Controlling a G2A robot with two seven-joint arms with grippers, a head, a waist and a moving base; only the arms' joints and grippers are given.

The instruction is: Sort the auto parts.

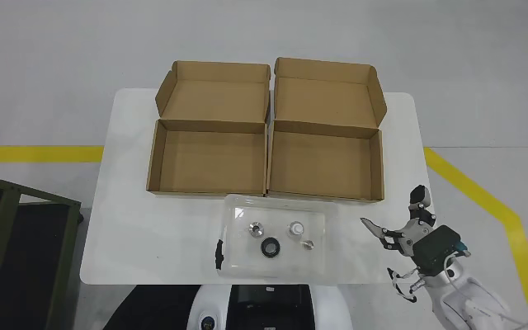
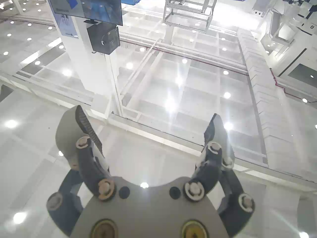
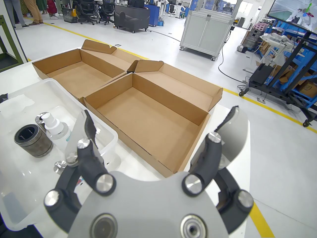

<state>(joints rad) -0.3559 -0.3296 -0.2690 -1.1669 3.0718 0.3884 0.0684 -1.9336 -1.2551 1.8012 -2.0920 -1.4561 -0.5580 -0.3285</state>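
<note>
From above, the clear bin [image 1: 234,252] sat on the white worktop [image 1: 132,231]; four parts lay inside it, all apart from one another: a silver fitting [image 1: 256,228], a black bearing [image 1: 270,247], a white-capped bottle [image 1: 295,229] and a small bolt [image 1: 309,243]; two open cardboard boxes stood side by side just beyond the bin's far wall, the left box [image 1: 208,161] and the right box [image 1: 324,165], touching each other, lids folded back; the right end effector [image 1: 394,211] hung to the right of the bin, well apart from it, near the worktop's edge.

From the left wrist, the left end effector [image 2: 147,115] pointed up at a ceiling [image 2: 188,80] with lights; its fingers were spread wide with nothing between them.

From the right wrist, the right end effector was also wide and held nothing; one finger showed in front of the bin's near corner; the bearing stood upright in the bin with the bottle just beside it and the bolt nearer the wall; both boxes beyond the bin had bare floors.
</note>
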